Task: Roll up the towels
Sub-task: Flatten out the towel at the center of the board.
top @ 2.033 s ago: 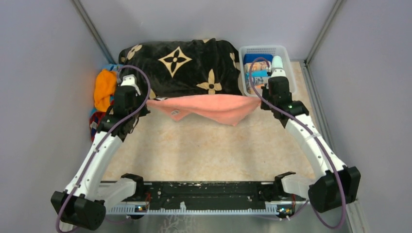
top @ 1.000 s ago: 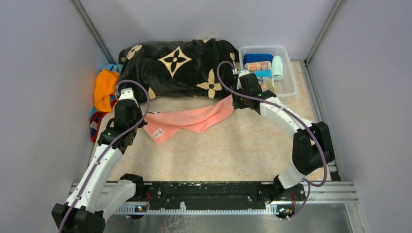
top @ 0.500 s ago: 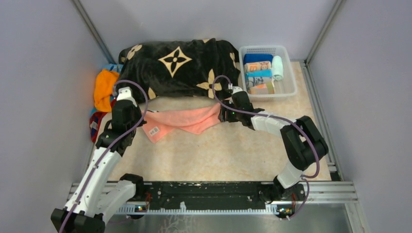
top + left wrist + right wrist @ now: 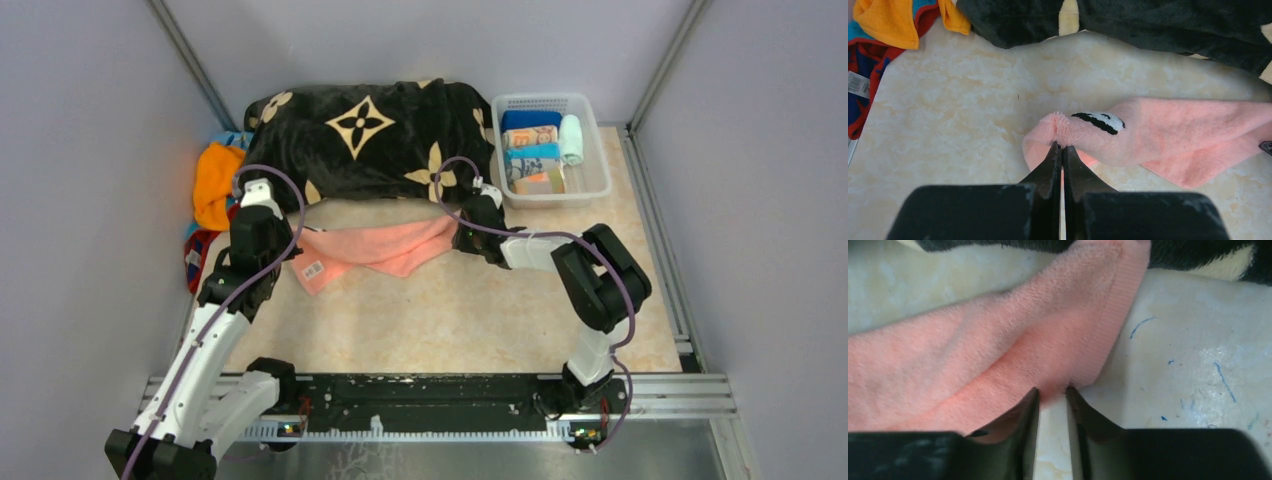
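The soft pink rectangular towel (image 4: 385, 246) was held up at its left end, its right part down on the cream marbled table (image 4: 450, 310), long axis running left to right between the arms, the left gripper (image 4: 1062, 148) clenched on its left corner, the right gripper (image 4: 1052, 391) narrowly parted at its right edge.

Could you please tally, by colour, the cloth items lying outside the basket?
Pink towel: 1
Orange towel: 1
Red-and-blue patterned towel: 1
Black blanket: 1
Total: 4, counting the turquoise edge beside the orange towel as part of the patterned one; I cannot tell if it is separate.
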You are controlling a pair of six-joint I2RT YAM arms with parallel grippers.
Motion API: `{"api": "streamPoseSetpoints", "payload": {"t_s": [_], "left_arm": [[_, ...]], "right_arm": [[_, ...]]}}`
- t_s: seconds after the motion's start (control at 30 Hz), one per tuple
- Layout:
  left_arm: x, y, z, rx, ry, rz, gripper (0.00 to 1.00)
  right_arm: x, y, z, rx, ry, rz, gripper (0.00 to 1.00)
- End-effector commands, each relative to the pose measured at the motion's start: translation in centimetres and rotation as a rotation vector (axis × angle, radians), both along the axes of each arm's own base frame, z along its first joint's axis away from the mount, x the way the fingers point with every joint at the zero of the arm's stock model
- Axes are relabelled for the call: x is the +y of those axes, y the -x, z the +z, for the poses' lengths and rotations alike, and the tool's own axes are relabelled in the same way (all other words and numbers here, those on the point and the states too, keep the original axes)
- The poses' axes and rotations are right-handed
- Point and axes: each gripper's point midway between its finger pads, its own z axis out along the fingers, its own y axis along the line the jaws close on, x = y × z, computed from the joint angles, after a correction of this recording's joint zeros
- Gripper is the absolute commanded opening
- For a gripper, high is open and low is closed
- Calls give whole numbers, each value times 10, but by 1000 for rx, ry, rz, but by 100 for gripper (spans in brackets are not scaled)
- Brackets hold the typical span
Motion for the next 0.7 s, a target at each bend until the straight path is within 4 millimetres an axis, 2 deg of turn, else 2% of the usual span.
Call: {"api": "streamPoseSetpoints", "payload": {"t_s": [0.0,0.07,0.1,0.23,0.4,0.53,0.67], "left_arm": [[-1,-3,14,-47,10,-6,0],[-3,-1,22,-65,16,-24,0],[-6,-1,26,-75,22,-43,0],[-24,3,46,-111,55,-151,0],[-47,16,74,-126,88,-304,0],[-53,31,101,-151,90,-370,0],[-59,44,106,-144,95,-425,1]], "right_arm": [[-8,1,-10,18,62,-22,18],[-18,3,0,-11,107,-27,3],[-24,5,8,-26,132,-24,0],[-50,12,48,-101,225,-19,0],[-78,33,90,-128,315,11,0],[-100,55,142,-180,349,22,0],[-113,66,194,-208,404,57,0]]}}
